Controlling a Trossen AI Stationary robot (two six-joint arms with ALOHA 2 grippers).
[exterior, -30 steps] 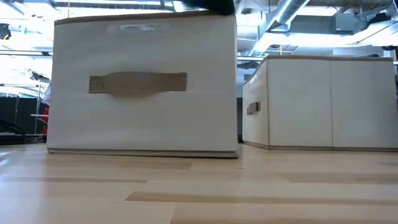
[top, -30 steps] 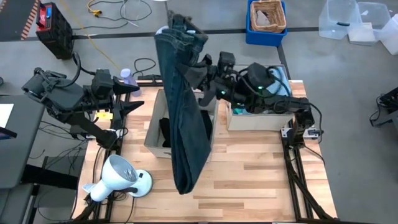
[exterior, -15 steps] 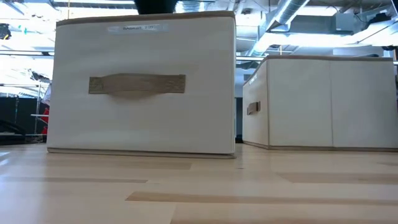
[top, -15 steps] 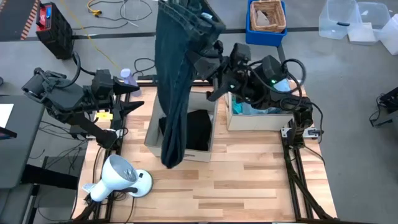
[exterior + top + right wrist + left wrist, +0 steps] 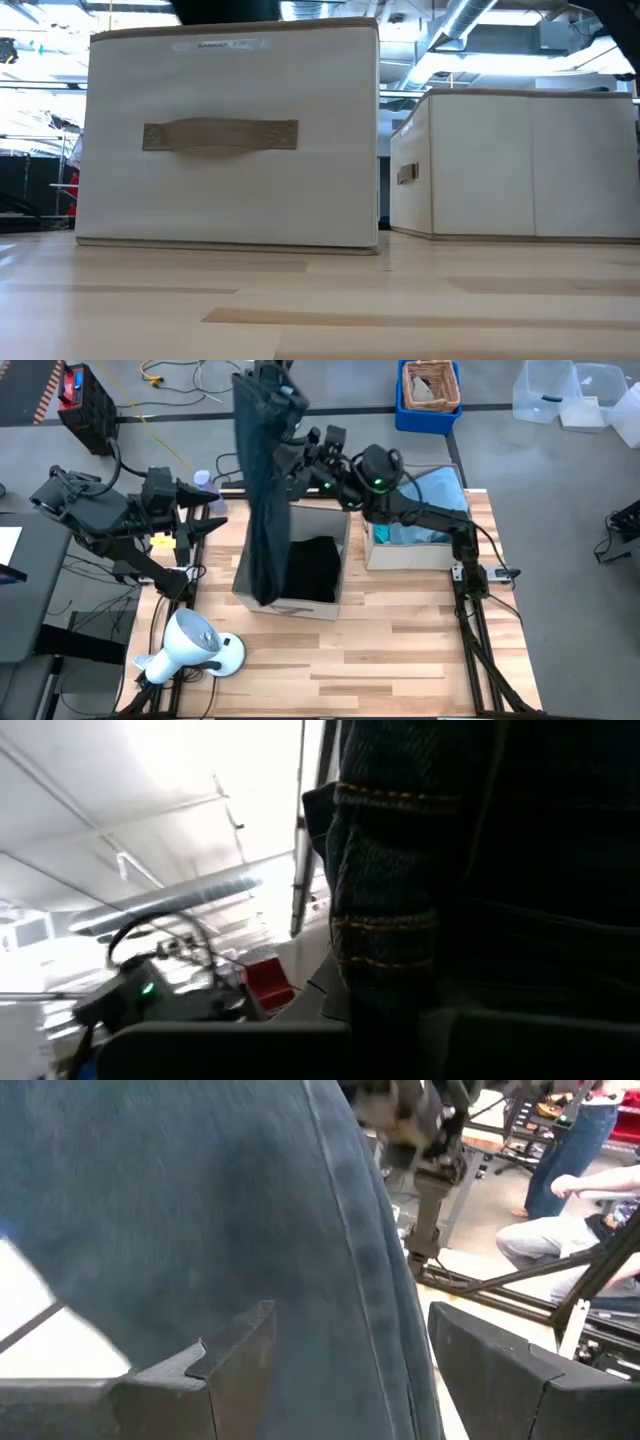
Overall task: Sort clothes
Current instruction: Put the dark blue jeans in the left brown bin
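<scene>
Jeans, the dark blue jeans [image 5: 262, 480], hang full length from the right gripper [image 5: 292, 452], whose fingers are clamped on the waistband high above the left beige box [image 5: 250, 598]. Their lower end dangles over that box's left side, where a black garment [image 5: 312, 568] already lies inside. To the right, the second beige box [image 5: 375, 556] holds something teal and light blue. The left gripper [image 5: 208, 518] waits at the table's far left edge, fingers apart, pointing at the hanging denim.
</scene>
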